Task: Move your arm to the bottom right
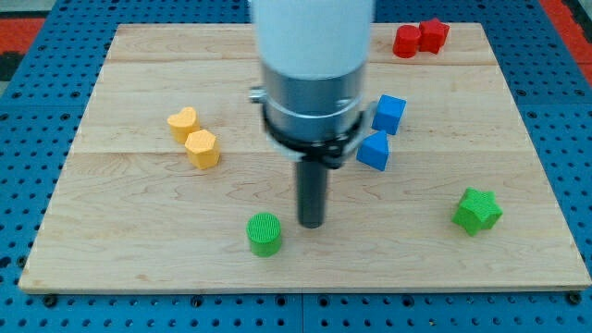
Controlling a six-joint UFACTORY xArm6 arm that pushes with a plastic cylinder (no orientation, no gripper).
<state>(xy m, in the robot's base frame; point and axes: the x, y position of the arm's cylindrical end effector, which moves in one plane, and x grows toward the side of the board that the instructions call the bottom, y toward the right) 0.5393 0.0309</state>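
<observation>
My tip (312, 225) rests on the wooden board (139, 231) a little below its middle. The green cylinder (265, 234) stands just to the tip's left, apart from it. The green star (477, 211) lies far to the tip's right, near the board's lower right. A blue cube (389, 114) and a blue triangular block (374, 151) lie up and right of the tip, beside the arm's body. No block touches the tip.
Two yellow blocks, a heart (182, 122) and a hexagon (202, 148), touch at the view's left. A red cylinder (406, 42) and a red star (432, 34) sit together at the top right edge. Blue pegboard (37, 55) surrounds the board.
</observation>
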